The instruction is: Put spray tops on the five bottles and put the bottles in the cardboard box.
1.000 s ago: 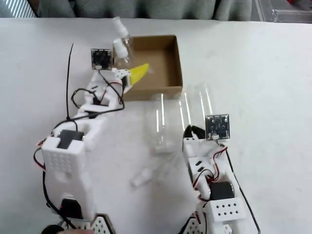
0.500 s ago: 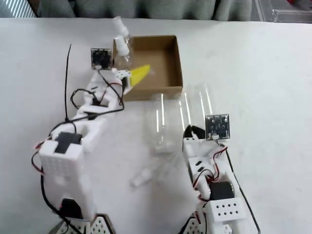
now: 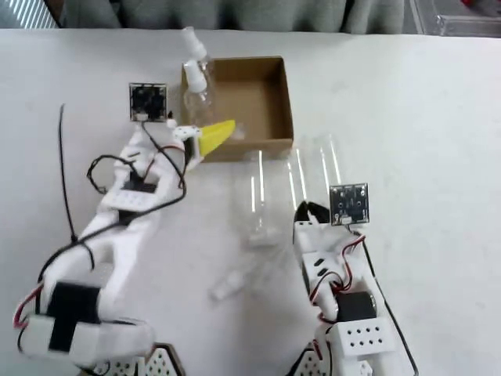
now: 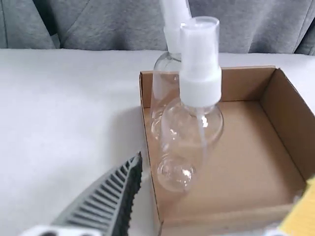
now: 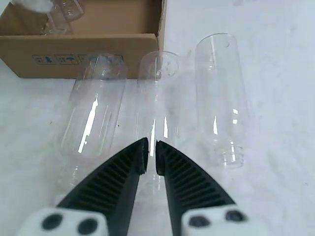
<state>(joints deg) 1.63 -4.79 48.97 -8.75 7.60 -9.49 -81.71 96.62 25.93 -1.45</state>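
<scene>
Three lying bottles [image 5: 219, 88], white table [image 3: 407, 117], grey fabric [image 4: 88, 24], left jaws apart, right jaws together

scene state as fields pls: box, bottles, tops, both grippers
box: cardboard box, top open
capped bottles: two, upright inside the box by one wall; front bottle, rear bottle
uncapped bottles: three, lying side by side on the table just outside the box
loose spray top: lying on the table
left gripper: open, at the box's edge
right gripper: shut, over the middle uncapped bottle
</scene>
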